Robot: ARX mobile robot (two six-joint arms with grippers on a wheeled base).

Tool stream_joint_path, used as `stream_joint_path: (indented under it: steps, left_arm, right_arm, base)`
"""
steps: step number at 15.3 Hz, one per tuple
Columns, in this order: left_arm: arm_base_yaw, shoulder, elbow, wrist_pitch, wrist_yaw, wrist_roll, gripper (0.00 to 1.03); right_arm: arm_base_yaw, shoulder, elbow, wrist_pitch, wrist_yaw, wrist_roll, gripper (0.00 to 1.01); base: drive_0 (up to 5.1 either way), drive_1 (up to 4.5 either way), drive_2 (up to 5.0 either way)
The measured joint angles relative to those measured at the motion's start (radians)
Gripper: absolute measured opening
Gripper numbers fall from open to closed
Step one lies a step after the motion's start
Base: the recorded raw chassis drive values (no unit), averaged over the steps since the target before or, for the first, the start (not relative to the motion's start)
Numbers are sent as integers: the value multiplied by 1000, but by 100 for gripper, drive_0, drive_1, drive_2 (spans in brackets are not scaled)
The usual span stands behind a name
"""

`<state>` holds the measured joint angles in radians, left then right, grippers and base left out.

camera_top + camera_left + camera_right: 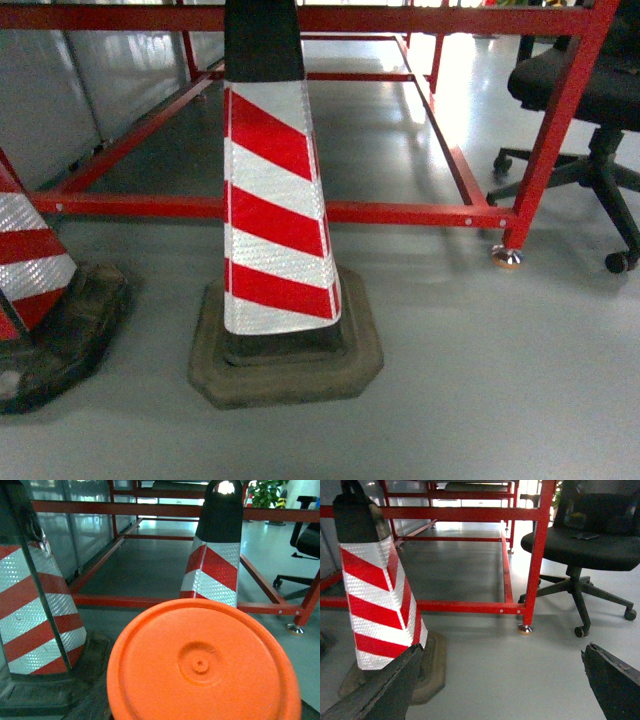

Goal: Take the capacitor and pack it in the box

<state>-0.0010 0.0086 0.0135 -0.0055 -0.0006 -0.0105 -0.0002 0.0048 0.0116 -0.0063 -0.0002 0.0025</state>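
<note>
The capacitor (202,665), seen end-on from my left wrist, fills the lower half of that view: a bright orange round face with a raised rim, a shallow inner ring and a small dimple at its centre. Its side and any print are hidden from here. It sits right up against the left wrist camera, in front of two red-and-white striped traffic cones (212,570) on the grey floor (480,380). Dark slivers show at the disc's lower edges, most likely the fingers of my left pincer, which stands partly open and most likely has hold of the capacitor. My right pincer (502,652) is spread wide, its two dark, worn fingers (385,690) rising at the lower corners of the right wrist view with only bare floor between them; it grips and touches nothing. Beyond it stand a striped cone on its rubber base, the red steel frame (535,555) on its foot, and a black office chair (592,545). The head view shows cones, frame and chair only.
</note>
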Motion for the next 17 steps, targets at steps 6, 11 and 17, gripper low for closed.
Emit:
stream_joint_path:
  steps: [6, 11, 17]
  left_arm:
    - [0, 0, 0, -1, 0, 0, 44]
    - [0, 0, 0, -2, -2, 0, 44]
    - [0, 0, 0, -2, 1, 8, 44]
  right_arm:
    - [0, 0, 0, 1, 0, 0, 98]
    - [0, 0, 0, 0, 0, 0, 98]
    - [0, 0, 0, 2, 2, 1, 98]
  base:
    - [-2, 141, -144]
    - [0, 0, 0]
    - [0, 0, 0]
